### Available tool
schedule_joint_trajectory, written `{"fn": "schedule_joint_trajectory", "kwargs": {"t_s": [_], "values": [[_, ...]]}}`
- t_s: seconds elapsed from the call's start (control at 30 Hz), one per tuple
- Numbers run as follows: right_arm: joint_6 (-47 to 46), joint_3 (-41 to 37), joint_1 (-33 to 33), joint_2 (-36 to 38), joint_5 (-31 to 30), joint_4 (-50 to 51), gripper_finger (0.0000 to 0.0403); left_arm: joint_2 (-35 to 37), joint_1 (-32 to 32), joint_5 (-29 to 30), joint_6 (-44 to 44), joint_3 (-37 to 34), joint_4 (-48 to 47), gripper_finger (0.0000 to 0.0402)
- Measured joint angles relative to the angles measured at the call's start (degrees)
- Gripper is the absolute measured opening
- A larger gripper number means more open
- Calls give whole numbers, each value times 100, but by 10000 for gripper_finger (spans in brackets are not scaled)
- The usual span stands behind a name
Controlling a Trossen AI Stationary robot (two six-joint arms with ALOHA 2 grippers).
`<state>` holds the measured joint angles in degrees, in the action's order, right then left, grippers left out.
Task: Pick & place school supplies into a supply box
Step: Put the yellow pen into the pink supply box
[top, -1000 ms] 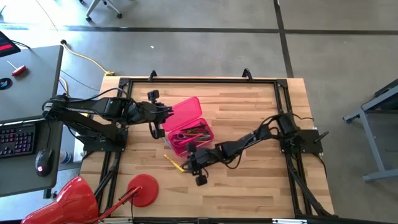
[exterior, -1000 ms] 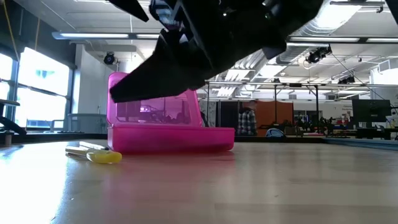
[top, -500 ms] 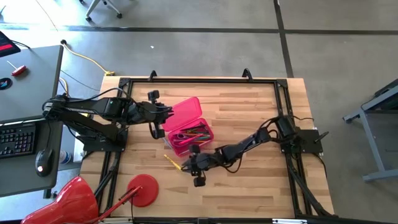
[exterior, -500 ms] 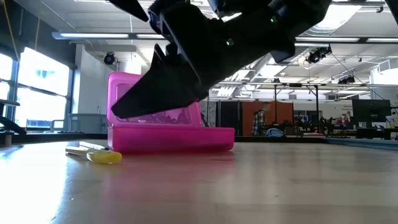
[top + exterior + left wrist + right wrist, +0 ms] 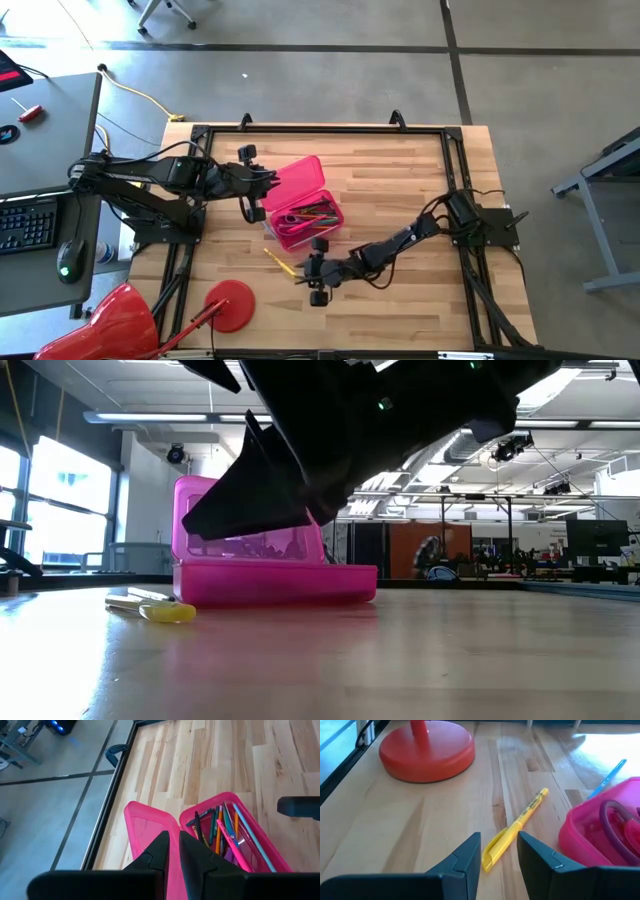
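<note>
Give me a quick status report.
Left gripper clamped on the pink box's open lid. Right gripper open, lined up on yellow pen, not gripping. Nothing between.

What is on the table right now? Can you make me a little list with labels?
box: pink supply box, lid open, holding pens and pencils
left out: yellow pen lying on the table beside the box
right gripper: fingers open, low, lined up on the yellow pen
left gripper: fingers pinching the open lid
other: red round disc near the table's corner
</note>
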<state>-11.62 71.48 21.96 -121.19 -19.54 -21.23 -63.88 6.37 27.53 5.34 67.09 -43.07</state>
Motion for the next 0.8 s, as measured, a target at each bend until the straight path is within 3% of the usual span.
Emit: {"fn": "schedule_joint_trajectory", "kwargs": {"t_s": [0.23,0.47,0.6,0.8], "values": [[18,38,-19,-465,162,-690,106,0,0,4,2,0,12,74],[148,564,-33,-792,145,-521,106,0,0,6,2,0,11,74],[77,925,-59,-1098,-131,178,106,0,0,0,4,0,8,74],[241,1303,1,-1470,-813,324,106,0,0,0,4,0,0,74]]}}
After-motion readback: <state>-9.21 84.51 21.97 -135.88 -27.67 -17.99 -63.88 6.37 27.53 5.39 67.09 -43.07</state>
